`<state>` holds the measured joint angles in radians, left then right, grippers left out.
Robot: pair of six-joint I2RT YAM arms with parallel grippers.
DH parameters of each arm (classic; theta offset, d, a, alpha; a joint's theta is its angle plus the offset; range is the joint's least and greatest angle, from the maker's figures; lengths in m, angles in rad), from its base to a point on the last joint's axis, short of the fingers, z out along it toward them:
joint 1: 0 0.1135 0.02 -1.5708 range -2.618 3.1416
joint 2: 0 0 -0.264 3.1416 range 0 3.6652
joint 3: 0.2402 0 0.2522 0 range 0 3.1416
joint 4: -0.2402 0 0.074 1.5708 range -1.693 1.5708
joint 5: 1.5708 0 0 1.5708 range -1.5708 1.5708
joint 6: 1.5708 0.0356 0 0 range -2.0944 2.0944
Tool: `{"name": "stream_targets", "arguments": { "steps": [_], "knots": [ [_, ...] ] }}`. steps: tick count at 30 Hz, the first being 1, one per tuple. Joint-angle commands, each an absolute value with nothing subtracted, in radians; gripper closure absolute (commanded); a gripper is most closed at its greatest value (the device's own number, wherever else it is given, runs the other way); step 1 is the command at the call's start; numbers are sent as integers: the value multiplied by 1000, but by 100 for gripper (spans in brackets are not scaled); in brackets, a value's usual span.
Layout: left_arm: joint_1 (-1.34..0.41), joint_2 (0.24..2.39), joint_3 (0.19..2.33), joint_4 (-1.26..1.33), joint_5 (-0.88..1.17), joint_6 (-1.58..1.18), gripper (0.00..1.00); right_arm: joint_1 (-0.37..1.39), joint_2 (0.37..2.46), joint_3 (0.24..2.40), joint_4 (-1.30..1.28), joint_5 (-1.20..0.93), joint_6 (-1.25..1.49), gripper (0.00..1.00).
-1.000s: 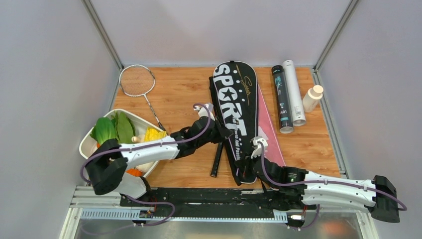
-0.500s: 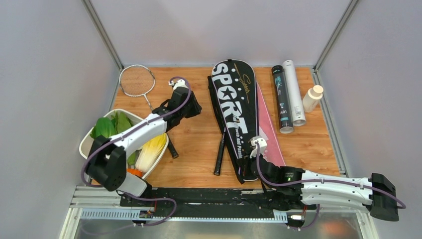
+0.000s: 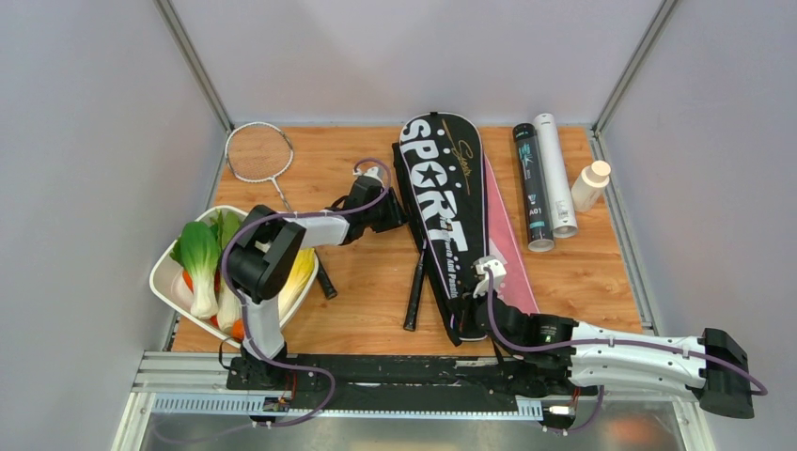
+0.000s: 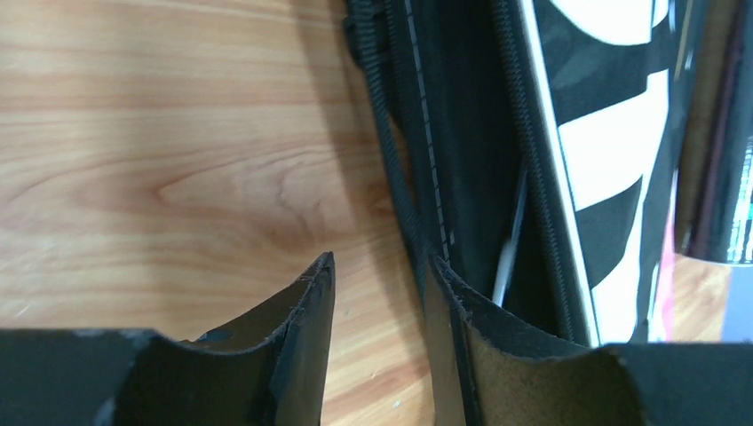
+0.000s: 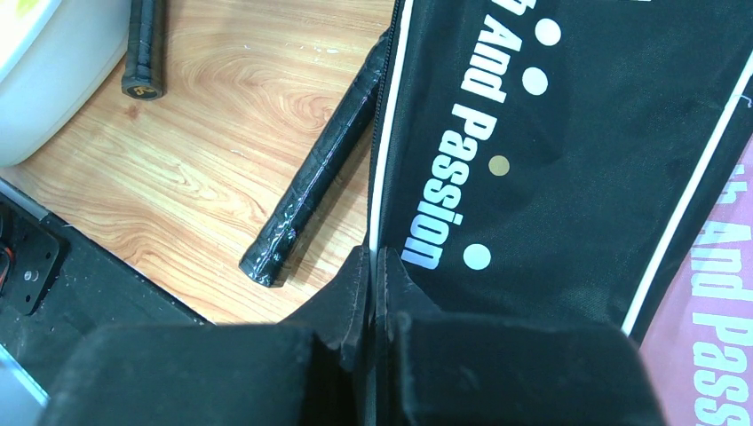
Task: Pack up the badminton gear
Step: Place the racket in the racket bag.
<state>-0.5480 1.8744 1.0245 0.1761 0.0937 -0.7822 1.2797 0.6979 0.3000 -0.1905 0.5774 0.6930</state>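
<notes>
At far left of the wooden tabletop [image 3: 367,282], a white plastic tray [image 3: 160,279] of leafy greens and other vegetables sat at the near-left corner. Behind it, a silver thin-framed racket [image 3: 260,152] lay flat, with its head at the back-left corner. Its shaft ran toward the near side and its black grip [image 3: 324,282] ended just beside the tray's right rim. The left arm reached over the tray and across that shaft.

The left end effector [image 4: 380,271] was partly open, fingers [image 4: 302,311] apart, bare wood and bag edge showing in the gap, nothing held. Its tips sat right at the left zipper edge of the black racket bag [image 3: 449,202] with white "SPORT" lettering; could not tell whether they touched it. The bag lay lengthwise mid-tabletop, wide end at the back.

The black-wrapped handle of a second racket [image 3: 414,299] stuck out from the bag's left edge toward the near side, resting on the wood. The right end effector [image 5: 376,257] was closed, fingers pressed together on the bag's near-left edge, with the white piping running in between them.

A pink racket bag [image 3: 512,249] lay under the black one, only its right strip showing. Right of the bags, a black long tube [image 3: 533,188] and a white long tube [image 3: 555,174] lay lengthwise side by side, very close. A small white bottle with tan cap [image 3: 590,185] stood upright just right of the white tube, near the tabletop's right edge.
</notes>
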Motion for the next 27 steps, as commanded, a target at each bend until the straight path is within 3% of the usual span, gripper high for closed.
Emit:
{"name": "stream_targets", "arguments": {
  "steps": [1,15,16,18,19,21,27],
  "knots": [
    [-543,1934,1079,388,186,-839,51,1276,681,303,-150,602,699,100],
    [-547,2145,1190,466,215,-925,45,1270,664,302,-148,625,692,100],
    [-548,2147,1189,473,217,-932,50,1268,664,302,-148,629,694,100],
    [-549,2142,1178,480,204,-941,68,1260,663,302,-146,643,704,100],
    [-548,2122,1173,470,195,-944,85,1252,665,303,-143,649,708,100],
    [-544,2067,1155,424,154,-935,98,1223,681,313,-138,655,711,100],
    [-532,1793,1161,159,10,-857,100,1120,740,385,-142,653,706,100]
  ]
}}
